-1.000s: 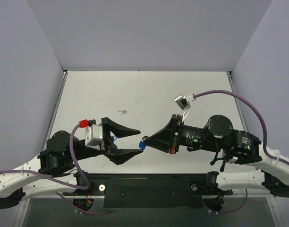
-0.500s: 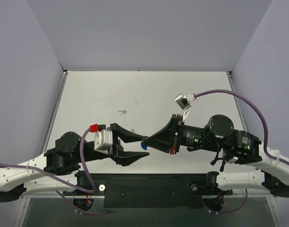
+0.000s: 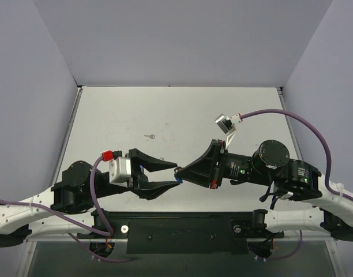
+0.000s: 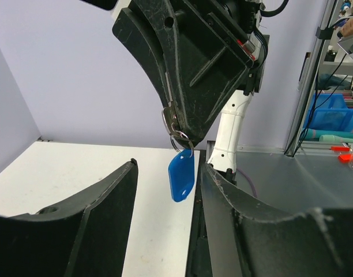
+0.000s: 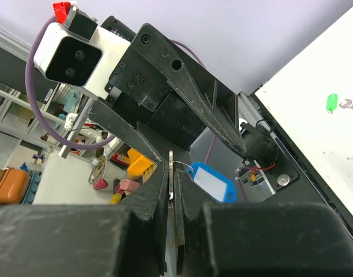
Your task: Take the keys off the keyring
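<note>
Jaws of your left gripper (image 3: pixel 177 173) stand apart around the blue tag (image 4: pixel 181 178), closer together than one second ago; your right gripper (image 4: pixel 175 122) stays clenched on the keyring (image 4: pixel 180 138), tag hanging below.

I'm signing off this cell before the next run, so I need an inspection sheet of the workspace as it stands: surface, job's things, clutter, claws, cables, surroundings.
Surface: white table, no marks seen.
Job's things: keyring held in the air with a blue tag hanging from it; bare key and separate green tag lying loose on the table.
Clutter: nothing seen.
Claws: right claw shut on the keyring; left claw open, one finger on each side of the blue tag, not touching it.
Cables: purple cables loop from both wrist cameras.
Surroundings: plain pale walls; blue bin on shelving beyond.
</note>
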Controlling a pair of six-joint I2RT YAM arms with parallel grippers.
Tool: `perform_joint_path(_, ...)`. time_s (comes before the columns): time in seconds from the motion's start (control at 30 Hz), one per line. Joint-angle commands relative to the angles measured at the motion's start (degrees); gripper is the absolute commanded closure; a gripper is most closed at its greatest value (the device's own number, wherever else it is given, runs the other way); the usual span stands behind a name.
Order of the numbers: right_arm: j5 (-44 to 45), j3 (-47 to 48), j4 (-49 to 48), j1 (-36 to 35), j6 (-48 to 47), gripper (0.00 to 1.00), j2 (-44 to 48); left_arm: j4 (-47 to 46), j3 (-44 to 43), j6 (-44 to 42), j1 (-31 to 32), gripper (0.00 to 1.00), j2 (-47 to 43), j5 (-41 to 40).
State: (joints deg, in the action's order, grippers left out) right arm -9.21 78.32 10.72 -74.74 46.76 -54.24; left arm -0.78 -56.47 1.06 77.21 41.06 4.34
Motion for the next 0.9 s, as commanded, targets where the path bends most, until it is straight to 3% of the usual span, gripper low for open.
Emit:
perform_joint_path(0.0,-1.3,0.6,-3.3,-0.5,0.3,1.0,0.5,-3.3,-3.1,-0.7,0.3,0.43,-0.5,-0.6)
perform_joint_path(0.87,-2.7,-0.4,-2.9,-0.6,0.5,1.0,0.4,-5.3,-2.2,-0.8,0.3,0.64,0.0,0.3)
